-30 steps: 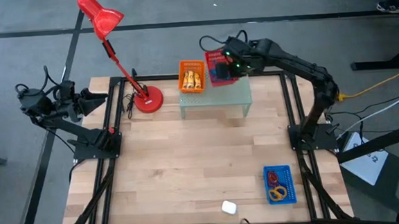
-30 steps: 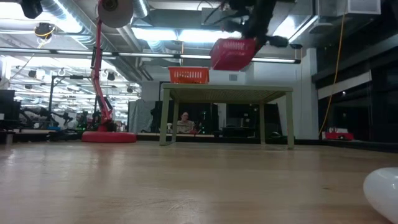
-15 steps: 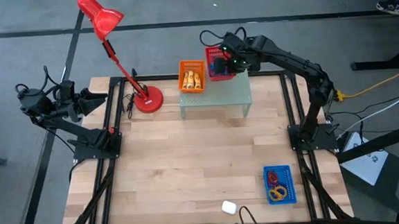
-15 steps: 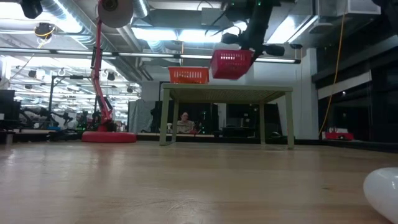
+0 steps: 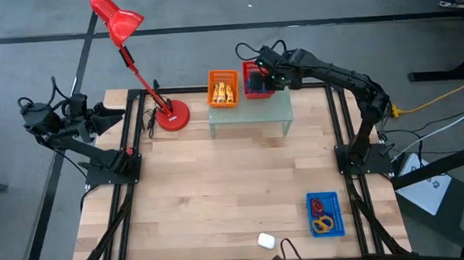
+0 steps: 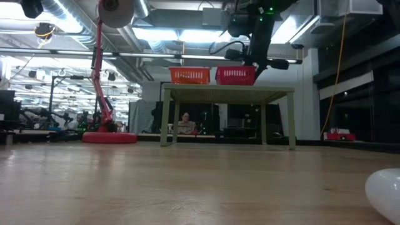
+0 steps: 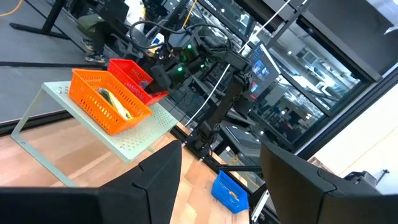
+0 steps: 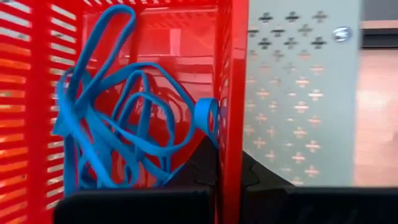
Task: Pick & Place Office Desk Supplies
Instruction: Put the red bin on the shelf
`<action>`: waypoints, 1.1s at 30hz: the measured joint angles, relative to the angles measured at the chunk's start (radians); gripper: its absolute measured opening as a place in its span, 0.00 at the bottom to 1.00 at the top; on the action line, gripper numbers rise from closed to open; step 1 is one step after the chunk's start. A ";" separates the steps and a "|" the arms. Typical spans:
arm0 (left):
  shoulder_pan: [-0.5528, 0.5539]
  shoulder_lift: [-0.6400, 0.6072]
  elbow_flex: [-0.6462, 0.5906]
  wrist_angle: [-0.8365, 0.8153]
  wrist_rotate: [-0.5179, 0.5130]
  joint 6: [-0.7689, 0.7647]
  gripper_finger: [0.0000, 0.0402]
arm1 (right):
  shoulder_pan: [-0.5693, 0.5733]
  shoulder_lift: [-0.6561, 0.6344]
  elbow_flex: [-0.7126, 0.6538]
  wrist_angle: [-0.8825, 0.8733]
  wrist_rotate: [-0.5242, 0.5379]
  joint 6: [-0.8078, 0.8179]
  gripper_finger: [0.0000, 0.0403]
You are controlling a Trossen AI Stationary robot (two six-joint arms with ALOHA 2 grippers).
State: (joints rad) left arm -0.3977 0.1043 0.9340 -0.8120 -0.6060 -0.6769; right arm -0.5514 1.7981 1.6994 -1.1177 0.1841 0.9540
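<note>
1. Riser [image 5: 249, 113]: carries the orange basket [image 5: 222, 89] and, just beside it, the red basket [image 5: 252, 79].
2. Red basket: light, stiff mesh; its thin wall is the best hold.
3. Right gripper [image 8: 227, 163]: clamped on that wall.
4. Blue loops [image 8: 118, 134] inside: limp, tangle-prone.
5. Left gripper [image 7: 221, 177]: wide, empty, beyond the table's left edge.

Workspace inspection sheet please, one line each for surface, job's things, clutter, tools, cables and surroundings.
Surface: wooden table.
Job's things: orange basket and red basket side by side on the pale green riser; blue loops in the red one; blue basket near the front right.
Clutter: red lamp; white object at the front edge.
Tools: right tool shut on the red basket's wall; left tool open, off the table's left side.
Cables: yellow cable on the floor.
Surroundings: seated person far behind.
</note>
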 joint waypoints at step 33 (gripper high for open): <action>0.000 0.000 0.000 0.000 0.003 0.007 0.54 | 0.032 0.000 -0.044 0.083 -0.053 0.053 0.00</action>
State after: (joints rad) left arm -0.3977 0.1043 0.9340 -0.8120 -0.6028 -0.6697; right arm -0.5198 1.7981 1.6558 -1.0346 0.1307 1.0069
